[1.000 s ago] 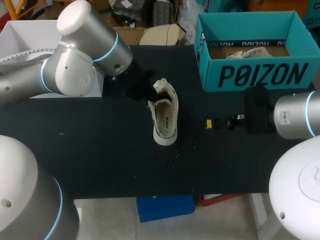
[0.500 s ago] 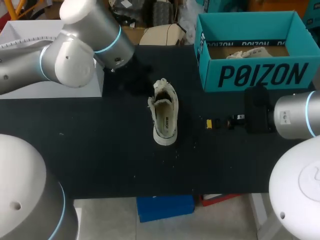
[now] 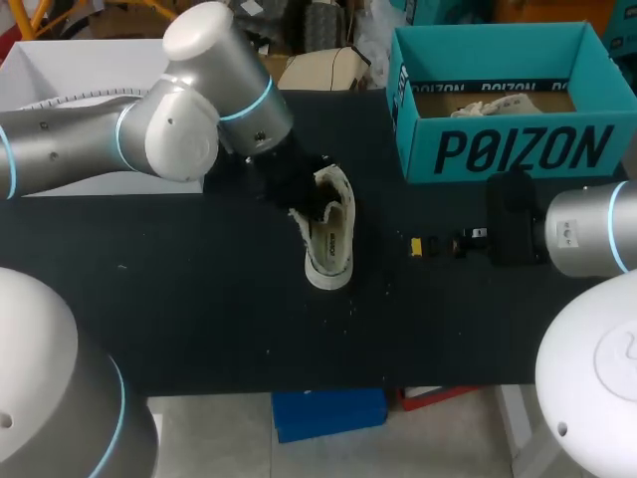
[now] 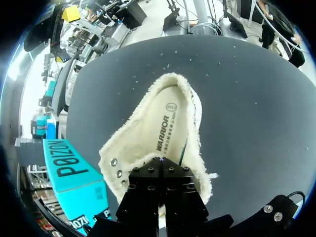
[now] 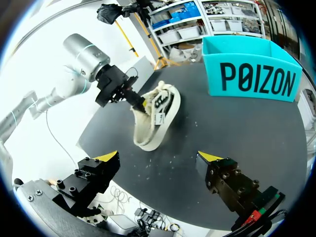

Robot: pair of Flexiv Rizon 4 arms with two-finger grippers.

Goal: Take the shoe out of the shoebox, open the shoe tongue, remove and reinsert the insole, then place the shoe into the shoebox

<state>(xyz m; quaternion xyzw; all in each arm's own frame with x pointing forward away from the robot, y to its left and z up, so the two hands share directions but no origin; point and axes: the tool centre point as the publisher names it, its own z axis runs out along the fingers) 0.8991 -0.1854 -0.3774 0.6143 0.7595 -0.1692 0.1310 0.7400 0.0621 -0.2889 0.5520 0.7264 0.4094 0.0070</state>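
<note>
A cream shoe [image 3: 331,244] stands on the black table [image 3: 199,299], its opening wide and its printed insole [image 4: 165,131] showing. My left gripper [image 3: 315,207] is shut, its black fingers together and pressed into the front of the opening by the tongue and eyelets [image 4: 114,163]; I cannot tell if it pinches any fabric. The right wrist view shows the same shoe [image 5: 157,118] and the left gripper [image 5: 142,105] at its top. My right gripper [image 5: 160,157] stands open a short way to the shoe's right, well above the table and empty. The teal shoebox [image 3: 518,149] sits at the back right.
Another cream shoe [image 3: 498,103] lies inside the shoebox. A white box [image 3: 60,75] stands at the table's back left. Small crumbs are scattered on the table near the shoe's heel [image 3: 388,291].
My left arm came down a short way to the shoe, and its shut gripper now sits in the shoe's opening. The right arm has not moved.
</note>
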